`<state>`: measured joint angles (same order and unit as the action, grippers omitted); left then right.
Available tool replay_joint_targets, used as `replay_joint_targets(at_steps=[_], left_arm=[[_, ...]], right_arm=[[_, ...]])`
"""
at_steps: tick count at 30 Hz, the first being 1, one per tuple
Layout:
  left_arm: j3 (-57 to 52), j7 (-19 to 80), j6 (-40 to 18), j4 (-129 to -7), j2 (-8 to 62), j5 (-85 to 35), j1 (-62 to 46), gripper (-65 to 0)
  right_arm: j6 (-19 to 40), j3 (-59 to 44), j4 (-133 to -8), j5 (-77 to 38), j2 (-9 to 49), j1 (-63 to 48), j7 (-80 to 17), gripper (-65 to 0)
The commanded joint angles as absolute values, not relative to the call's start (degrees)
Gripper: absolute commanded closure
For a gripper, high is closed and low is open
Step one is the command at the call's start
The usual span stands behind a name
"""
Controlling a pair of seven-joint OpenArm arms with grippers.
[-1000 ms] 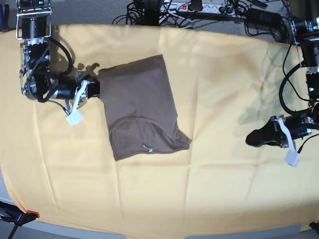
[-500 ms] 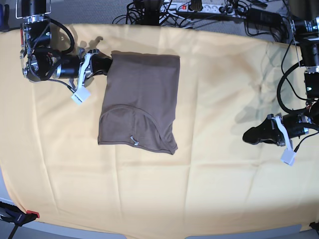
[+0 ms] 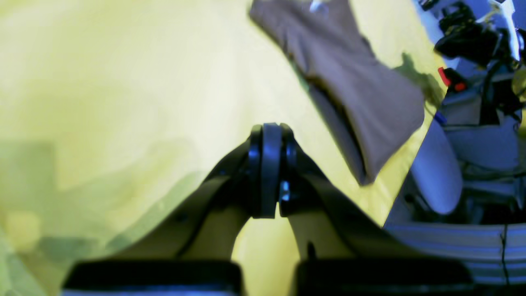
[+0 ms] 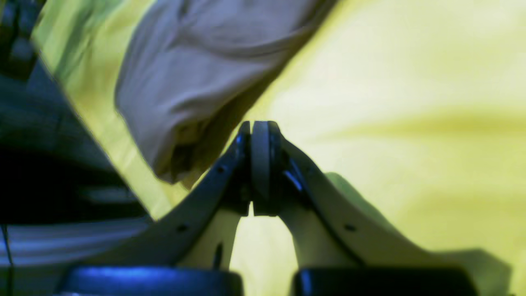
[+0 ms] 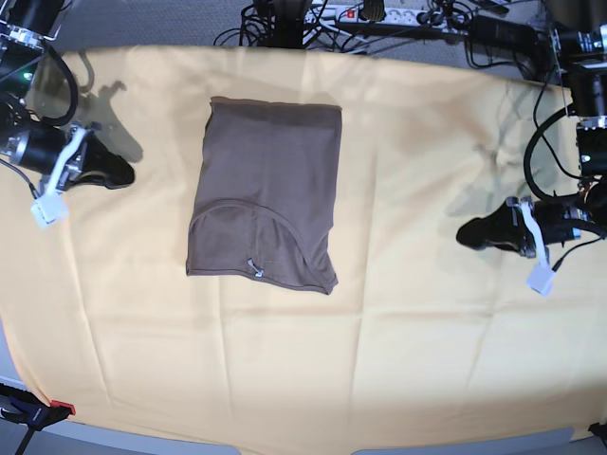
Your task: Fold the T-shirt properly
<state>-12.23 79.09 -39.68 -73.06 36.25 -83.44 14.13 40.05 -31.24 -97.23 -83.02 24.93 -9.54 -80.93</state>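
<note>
Both grippers concern us first. From the left wrist view we see the left gripper [image 3: 265, 172] with its jaws pressed together on nothing, hanging above the pale-yellow cloth [image 3: 102, 82]. Beyond it the T-shirt [image 3: 349, 82] lies flat, well apart from the fingertips, one thick folded edge turned toward the camera.

From the right wrist view the right gripper [image 4: 257, 168] is likewise closed and empty. The T-shirt [image 4: 197, 70] shows up and to the left of the tips as a bunched, layered corner; blur keeps us from telling whether the tips touch it, though nothing sits between the jaws.

From the base view we get the whole layout. The T-shirt [image 5: 270, 194] rests on the pale-yellow cloth [image 5: 398, 360] toward its far edge and left of centre, folded into a compact, roughly rectangular packet with the neckline and its small tag facing the near edge. The right gripper [image 5: 119, 171] sits near the left edge, the left gripper [image 5: 471, 233] near the right edge — both clear of the shirt.

We judge the task nearly or fully done: the sleeves are tucked away and the body doubled. What may remain is tidying — the near right corner juts out, so the outline is not quite square.
</note>
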Motion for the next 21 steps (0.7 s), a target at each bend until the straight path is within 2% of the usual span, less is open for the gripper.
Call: replay_joint_targets(at_steps=[1, 6, 11, 21], left_arm=[[-12.97, 78.52, -40.00, -74.67, 37.85, -85.00, 14.55, 0.0], [-14.17, 78.72, -40.00, -80.86, 39.75, -85.00, 8.64, 0.0], [-17.72, 80.00, -39.05, -92.86, 40.51, -85.00, 1.50, 0.0], [-33.85, 80.00, -37.43, -114.32, 41.10, -85.00, -22.04, 0.0]], right_arm=[[40.00, -32.56, -98.89, -85.00, 26.63, -9.89, -79.57, 0.0], [40.00, -37.56, -104.47, -85.00, 27.42, -16.67, -79.64, 0.0], [40.00, -42.98, -111.53, -85.00, 27.46, -25.21, -79.64, 0.0], [40.00, -56.36, -119.04, -85.00, 27.31, -43.31, -79.59, 0.0]])
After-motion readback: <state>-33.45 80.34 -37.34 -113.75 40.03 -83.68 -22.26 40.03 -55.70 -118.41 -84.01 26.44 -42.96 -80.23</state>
